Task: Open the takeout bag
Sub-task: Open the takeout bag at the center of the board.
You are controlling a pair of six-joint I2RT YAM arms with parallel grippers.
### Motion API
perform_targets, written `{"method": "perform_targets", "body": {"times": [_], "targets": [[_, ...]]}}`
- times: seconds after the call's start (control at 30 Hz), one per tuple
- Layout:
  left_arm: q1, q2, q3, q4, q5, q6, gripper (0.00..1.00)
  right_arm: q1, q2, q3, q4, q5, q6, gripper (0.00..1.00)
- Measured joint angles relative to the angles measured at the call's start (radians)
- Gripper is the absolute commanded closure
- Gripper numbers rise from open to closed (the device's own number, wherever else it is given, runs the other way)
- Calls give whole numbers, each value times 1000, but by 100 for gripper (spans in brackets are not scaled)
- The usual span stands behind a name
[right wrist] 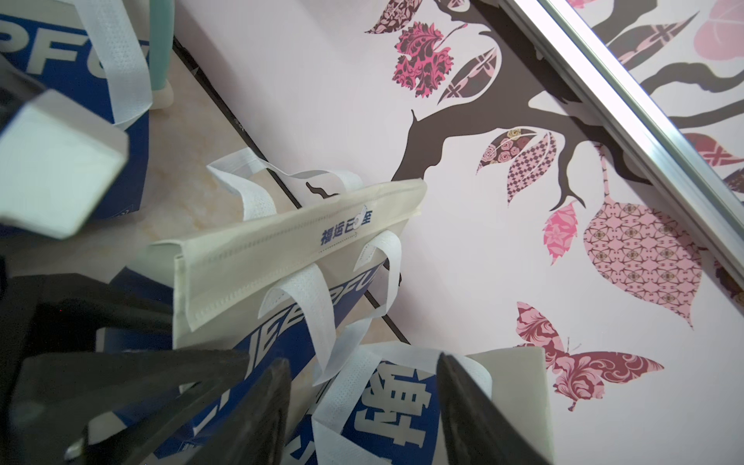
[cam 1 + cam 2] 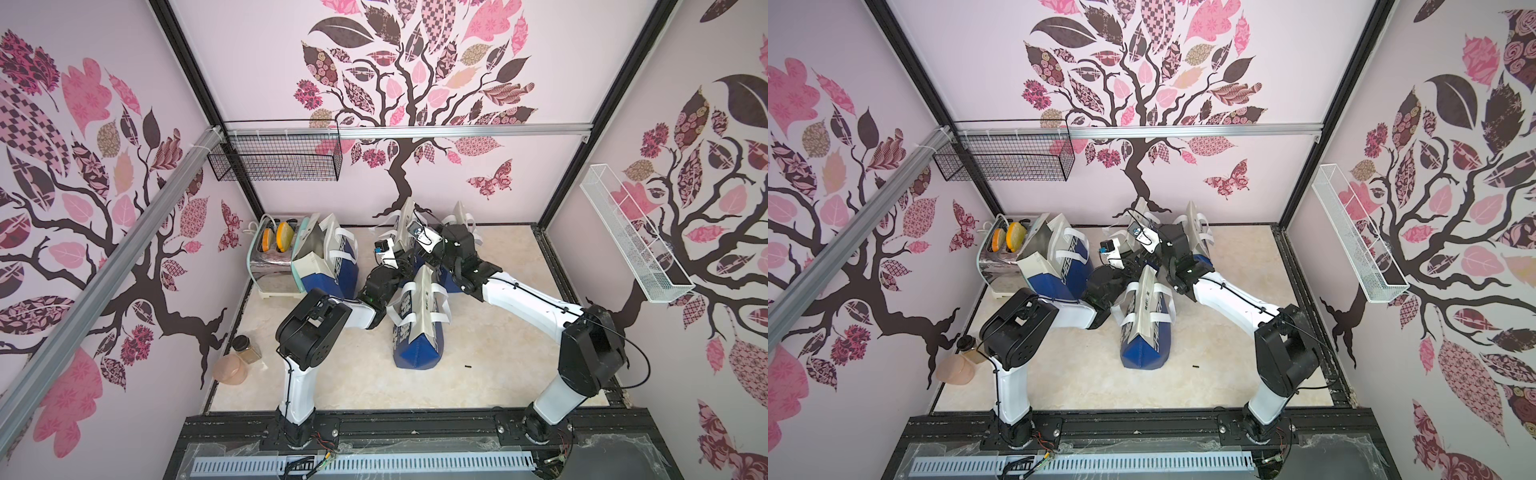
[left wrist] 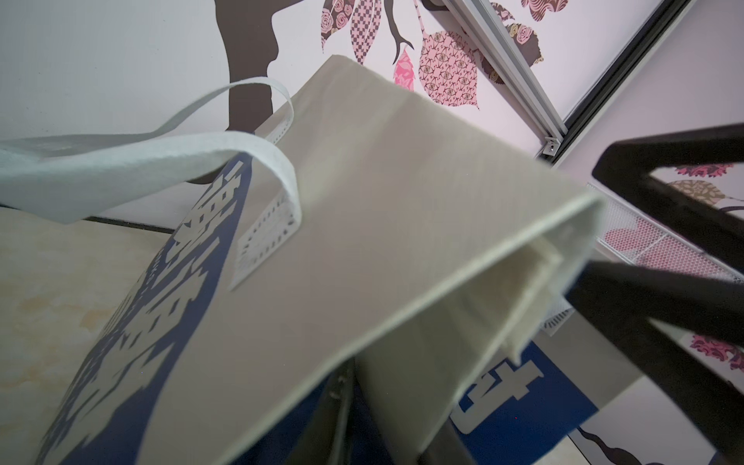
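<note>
At the table's [image 2: 498,353] back the bag [image 3: 382,241] sits, top folded flat. My left end effector [image 3: 581,229] is at its rim; clenched or not, I cannot tell. My right end effector [image 1: 362,362] is released, in the air beside the bag's top. Next, I judge: pinch opposite rims, pull apart. My arms hide this in top views; the wrist views show it

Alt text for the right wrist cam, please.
A closed cream-and-blue takeout bag with white handles stands by the wall, beyond the right gripper, whose black fingers are spread over a second bag. A tree decal covers the wall.
</note>
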Motion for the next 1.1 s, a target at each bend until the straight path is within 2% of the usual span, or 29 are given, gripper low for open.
{"method": "perform_targets", "body": {"times": [0.27, 0.57, 0.9, 1.1], "targets": [[0, 1, 0, 0, 0, 2, 82, 38, 0, -29, 5, -53, -36, 39], [0, 1, 0, 0, 1, 13, 85, 54, 4, -30, 20, -111, 2, 39], [0, 1, -15, 5, 15, 28, 89, 60, 67, -29, 64, -77, 3, 45], [0, -2, -31, 18, 17, 28, 91, 60, 83, -29, 95, -29, -13, 53]]}}
